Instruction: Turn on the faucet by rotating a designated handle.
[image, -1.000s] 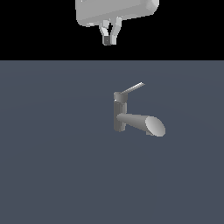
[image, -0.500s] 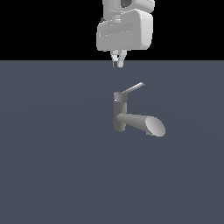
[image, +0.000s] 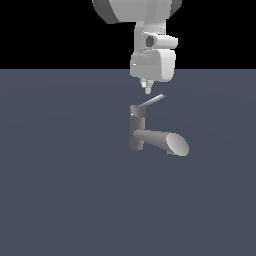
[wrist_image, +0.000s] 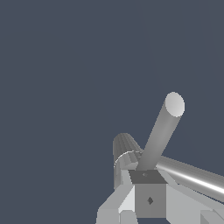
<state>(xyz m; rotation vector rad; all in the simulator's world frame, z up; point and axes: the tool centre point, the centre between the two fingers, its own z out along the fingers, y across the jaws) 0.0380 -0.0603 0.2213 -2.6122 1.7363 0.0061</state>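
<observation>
Pincer (image: 147, 90) first: we see it pointing down from the white arm (image: 152, 60), its fingertips drawn together into one narrow tip with no gap that we can make out, and nothing pinched between them. We take the faucet (image: 150, 135) as our landmark. It stands on the flat slate-grey worktop (image: 60, 190), a short upright post with a thick tapered spout reaching toward the exterior view's right and ending in a pale oval face. Our arm's bulky white wrist housing hangs directly above the faucet's post, and the pincer's tip sits just above the post's cap, apart from it as far as we can judge from the exterior view. The handle (image: 151, 101), a thin flat lever far slimmer than the spout, rises at a slant from the faucet's cap toward the exterior view's right; the pincer's tip is just above its middle, close beside it, and we cannot tell whether the two touch. In the wrist view the faucet (wrist_image: 124, 153) lies right under the pincer's grey fingers (wrist_image: 148, 199), with the spout and the handle (wrist_image: 188, 175) both spreading away from the ribbed post.
</observation>
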